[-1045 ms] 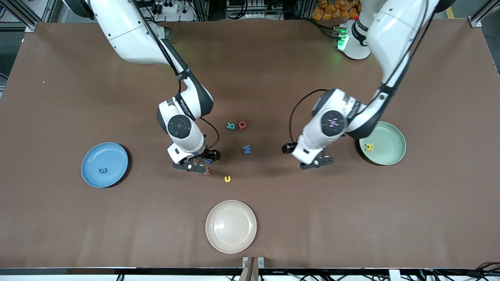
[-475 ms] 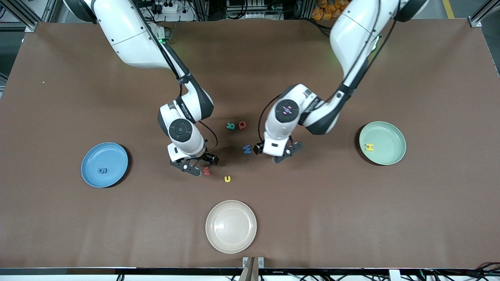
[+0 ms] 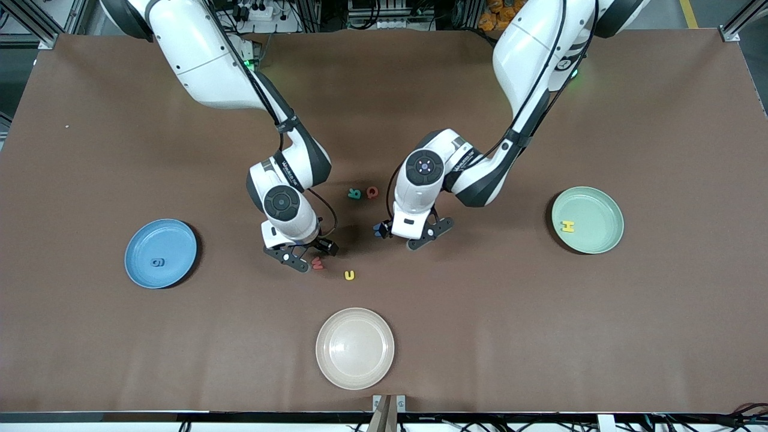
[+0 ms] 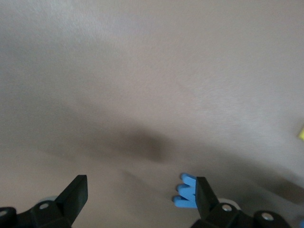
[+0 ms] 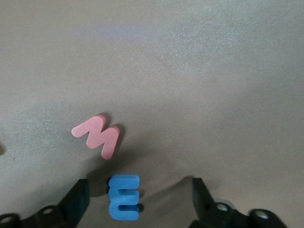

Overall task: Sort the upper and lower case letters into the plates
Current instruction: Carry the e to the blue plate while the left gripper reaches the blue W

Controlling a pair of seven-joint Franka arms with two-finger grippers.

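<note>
My left gripper (image 3: 409, 233) is open and low over the table by the blue W (image 3: 377, 228). In the left wrist view the W (image 4: 186, 193) lies against the inner side of one finger (image 4: 205, 195) of the gripper (image 4: 141, 198). My right gripper (image 3: 305, 252) is open and low over the table. In its wrist view a blue E (image 5: 124, 196) lies between the fingers of the gripper (image 5: 138, 200), with a red w (image 5: 97, 135) just past them. The sky blue plate (image 3: 174, 237) holds a blue letter (image 3: 157, 262). The mint green plate (image 3: 597, 210) holds a yellow H (image 3: 567, 226).
A teal letter (image 3: 354, 193) and a red letter (image 3: 372, 191) lie side by side between the arms. The red w (image 3: 317, 263) and a yellow u (image 3: 349, 275) lie nearer the front camera. A cream-white plate (image 3: 354, 372) stands near the front edge.
My left arm has swung from beside the green plate to the table's middle and come down by the blue W. My right gripper has turned slightly in place by the red w.
</note>
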